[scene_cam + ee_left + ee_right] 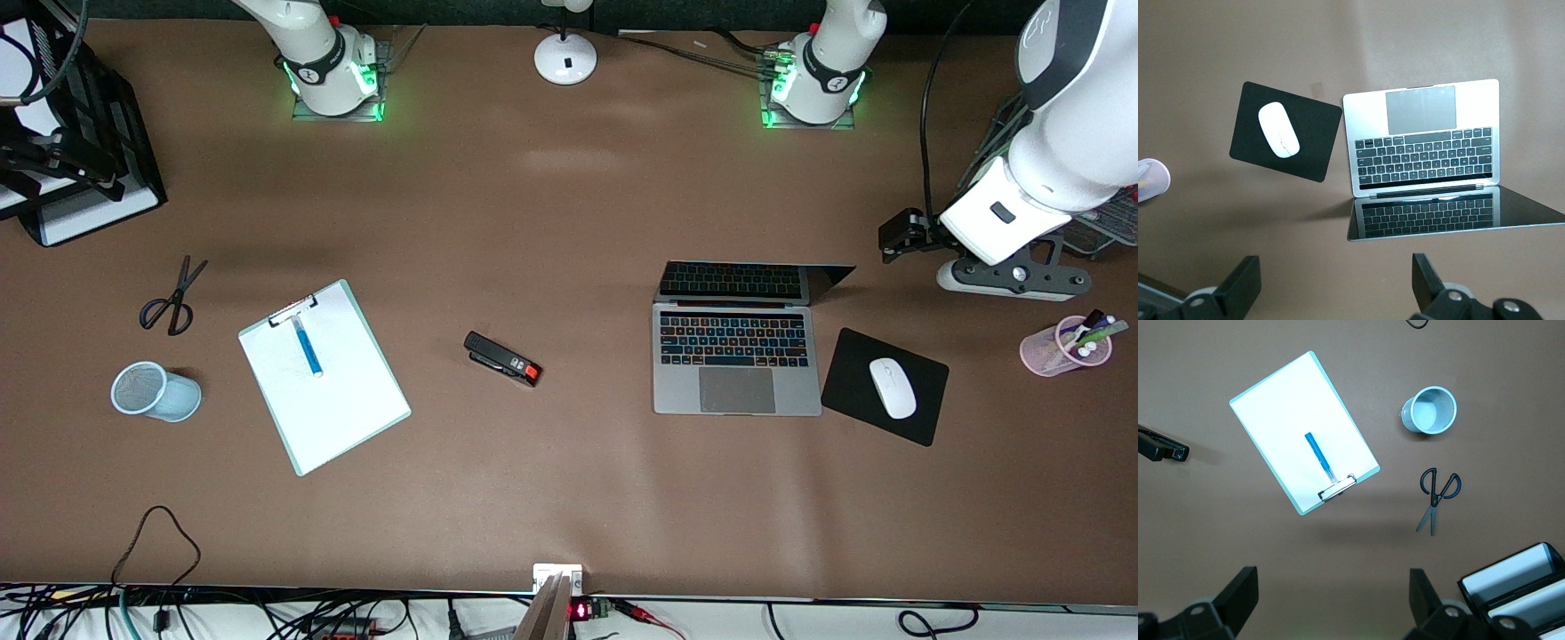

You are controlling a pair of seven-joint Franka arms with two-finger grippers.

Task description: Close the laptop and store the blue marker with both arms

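Laptop (pixel 736 347) open, mouse pad (pixel 884 386) just beside it. Blue marker (pixel 308 347) on clipboard (pixel 324 376) — well toward right arm's end from laptop. Left gripper (pixel 1331 283) by laptop, right gripper (pixel 1333 600) by clipboard — both spread wide, empty.

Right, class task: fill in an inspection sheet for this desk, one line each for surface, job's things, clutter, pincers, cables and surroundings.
Surface: brown table, flat.
Job's things: laptop open, toward the left arm's end; blue marker lying on the clipboard.
Clutter: scissors, mesh cup, stapler, mouse on black mouse pad, pink pen cup.
Pincers: left pincer open over bare table by the laptop's screen; right pincer open over bare table by the clipboard.
Cables: loop at the table's near edge.
Surroundings: black paper tray, white lamp base.
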